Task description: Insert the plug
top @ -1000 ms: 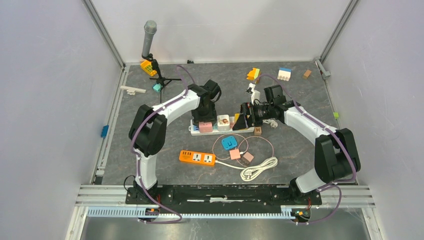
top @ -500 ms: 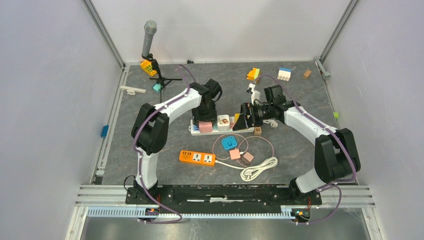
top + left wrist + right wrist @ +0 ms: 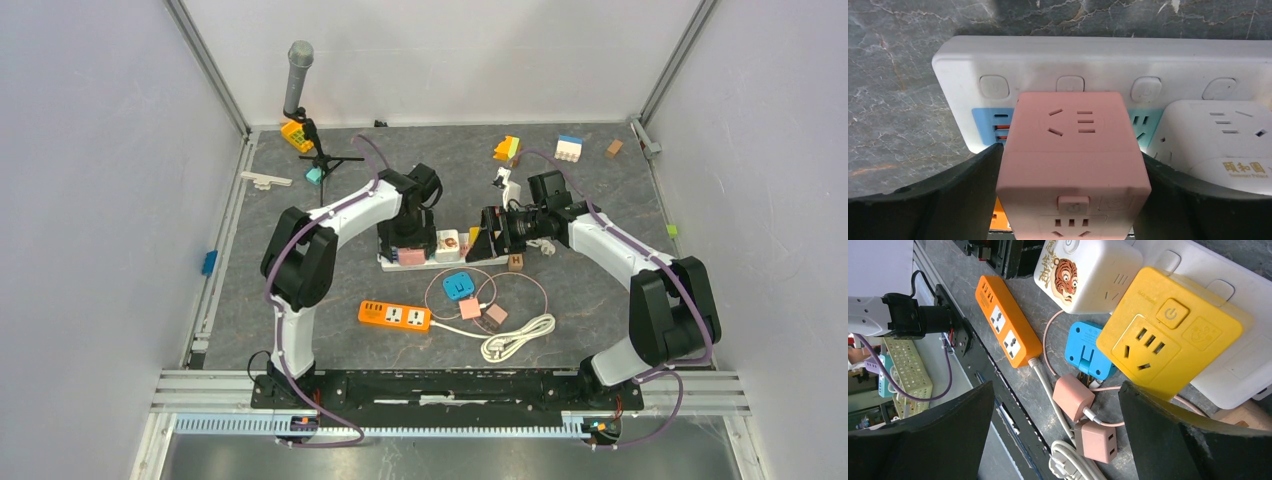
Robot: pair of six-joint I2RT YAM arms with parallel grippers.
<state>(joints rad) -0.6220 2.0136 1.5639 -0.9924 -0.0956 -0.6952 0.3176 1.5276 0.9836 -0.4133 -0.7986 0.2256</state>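
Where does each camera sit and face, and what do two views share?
Top external: above, behind, looking down at the table; left arm, right arm show.
Left wrist: on its arm, looking down at the pink adapter on the white power strip; its fingers flank it.
Right wrist: on its arm, facing the yellow adapter; fingers show.
Shared: both wrist views show the strip.
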